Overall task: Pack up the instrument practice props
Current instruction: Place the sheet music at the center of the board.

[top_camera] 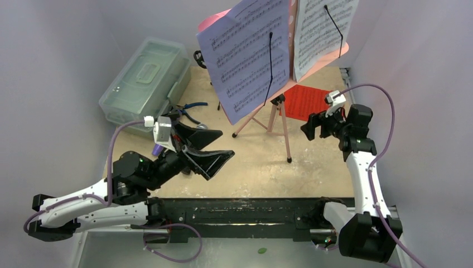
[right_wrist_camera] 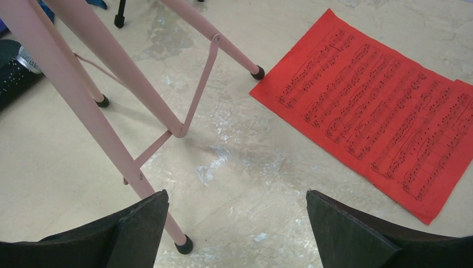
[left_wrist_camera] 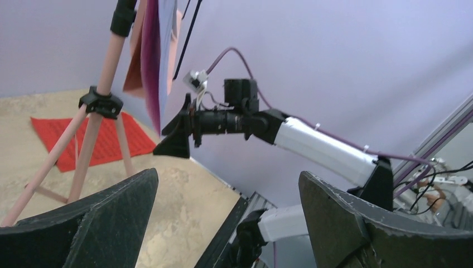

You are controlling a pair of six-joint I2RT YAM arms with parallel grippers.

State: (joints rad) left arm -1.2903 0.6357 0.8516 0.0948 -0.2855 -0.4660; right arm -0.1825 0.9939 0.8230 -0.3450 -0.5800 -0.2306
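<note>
The pink music rack (top_camera: 277, 114) stands on its tripod legs (right_wrist_camera: 111, 61) at mid-table, holding a lilac page (top_camera: 245, 56) and a white page (top_camera: 323, 33) under black clips. A red page (top_camera: 304, 102) (right_wrist_camera: 373, 106) lies flat on the table to its right. My right gripper (top_camera: 308, 127) (right_wrist_camera: 235, 195) hovers open well above the table, between a rack leg and the red page, holding nothing. My left gripper (top_camera: 226, 143) (left_wrist_camera: 228, 178) is open and empty, raised left of the rack and pointing toward the right arm. A black-silver microphone (right_wrist_camera: 17, 67) lies near the left arm.
A clear greenish case (top_camera: 146, 78), lid shut, sits at the back left. Blue-handled pliers (top_camera: 192, 106) lie in front of it. A black mic tripod (top_camera: 199, 58) peeks out behind the lilac page. Grey walls close in on both sides.
</note>
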